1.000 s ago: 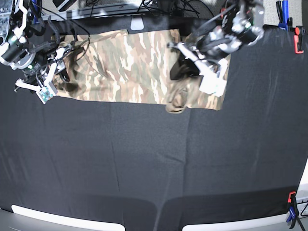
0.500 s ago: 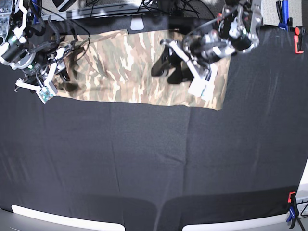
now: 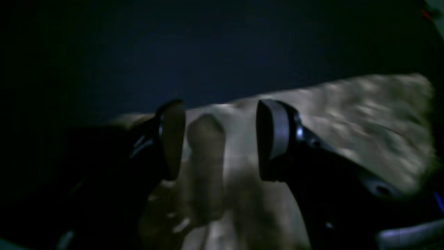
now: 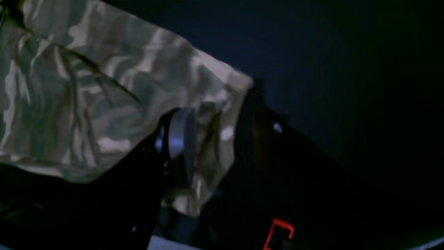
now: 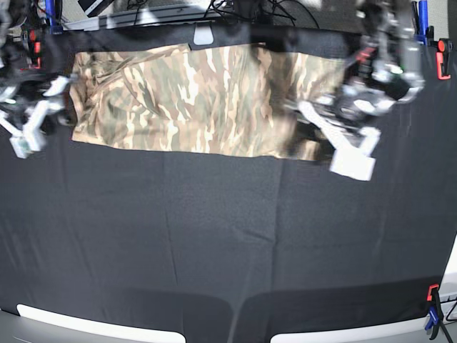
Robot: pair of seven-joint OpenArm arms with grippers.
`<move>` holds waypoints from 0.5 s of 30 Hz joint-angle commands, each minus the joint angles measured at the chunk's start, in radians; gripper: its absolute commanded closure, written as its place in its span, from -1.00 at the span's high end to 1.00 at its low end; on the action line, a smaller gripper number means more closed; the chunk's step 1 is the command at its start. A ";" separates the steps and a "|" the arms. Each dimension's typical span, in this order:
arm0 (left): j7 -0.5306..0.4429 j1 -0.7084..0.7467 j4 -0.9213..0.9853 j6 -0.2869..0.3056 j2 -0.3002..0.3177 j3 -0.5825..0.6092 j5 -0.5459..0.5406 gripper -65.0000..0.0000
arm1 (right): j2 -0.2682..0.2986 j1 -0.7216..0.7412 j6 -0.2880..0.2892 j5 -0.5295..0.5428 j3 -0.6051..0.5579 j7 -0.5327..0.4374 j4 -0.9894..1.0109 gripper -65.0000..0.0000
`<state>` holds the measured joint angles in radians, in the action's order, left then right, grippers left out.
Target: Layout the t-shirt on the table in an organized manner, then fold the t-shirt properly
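The camouflage t-shirt (image 5: pixel 200 100) lies spread flat across the far part of the black table (image 5: pixel 228 236). My left gripper (image 5: pixel 308 136) hovers over the shirt's near right corner. In the left wrist view this gripper (image 3: pixel 222 139) is open, its fingers wide apart and only the shirt fabric (image 3: pixel 347 121) below them. My right gripper (image 5: pixel 63 111) is at the shirt's left edge. In the right wrist view its jaws (image 4: pixel 215 118) stand apart, with the shirt's corner (image 4: pixel 86 97) showing in the gap.
Orange-and-blue clamps sit at the far right edge (image 5: pixel 443 57) and the near right corner (image 5: pixel 433 307). Cables and gear (image 5: pixel 235 11) crowd the back edge. White strips (image 5: pixel 93 325) line the front edge.
My left gripper opened and let go of the bunched fabric, which now lies flat. The left arm swung right and nearer. The right arm slid left to the shirt's edge.
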<state>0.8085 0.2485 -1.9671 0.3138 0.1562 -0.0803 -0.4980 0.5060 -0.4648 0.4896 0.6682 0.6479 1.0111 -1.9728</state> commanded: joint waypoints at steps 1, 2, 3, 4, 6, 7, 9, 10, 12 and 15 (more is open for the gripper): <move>-0.024 -0.008 -0.015 0.002 0.009 -0.016 -0.019 -0.06 | 0.025 0.002 0.017 0.034 0.022 -0.015 0.021 -0.18; -0.024 -0.008 -0.015 0.002 0.017 -0.031 -0.018 -0.06 | 0.031 0.004 0.032 0.060 0.031 -0.015 0.058 -0.17; -0.024 -0.008 -0.015 0.002 0.026 -0.041 -0.019 -0.06 | 0.039 0.006 0.042 0.084 0.031 -0.015 0.100 -0.13; -0.024 -0.008 -0.015 0.002 0.034 -0.045 -0.018 -0.06 | 0.046 0.010 0.060 0.108 0.029 -0.015 0.144 -0.07; -0.024 -0.007 -0.015 0.002 0.047 -0.044 -0.027 -0.06 | 0.054 0.028 0.100 0.154 0.022 -0.014 0.232 0.04; -0.024 -0.008 -0.015 0.002 0.047 -0.044 -0.026 -0.06 | 0.054 0.041 0.121 0.176 0.019 -0.005 0.275 0.07; -0.024 -0.008 -0.015 0.002 0.046 -0.043 -0.027 -0.06 | 0.053 0.072 0.158 0.223 0.018 0.030 0.352 0.08; -0.024 -0.008 -0.015 0.002 0.046 -0.043 -0.026 -0.06 | 0.053 0.091 0.172 0.246 0.018 0.056 0.386 0.08; -0.025 -0.008 -0.015 0.002 0.047 -0.043 -0.026 -0.06 | 0.052 0.126 0.191 0.287 0.017 0.108 0.444 0.08; -0.025 -0.008 -0.015 0.002 0.046 -0.043 -0.026 -0.06 | 0.051 0.161 0.209 0.319 0.004 0.116 0.508 0.08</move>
<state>0.8085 0.2485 -1.9671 0.3145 0.1970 -0.1234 -0.5114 0.5339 -0.3088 0.6849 0.9718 0.6441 1.1378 -1.4525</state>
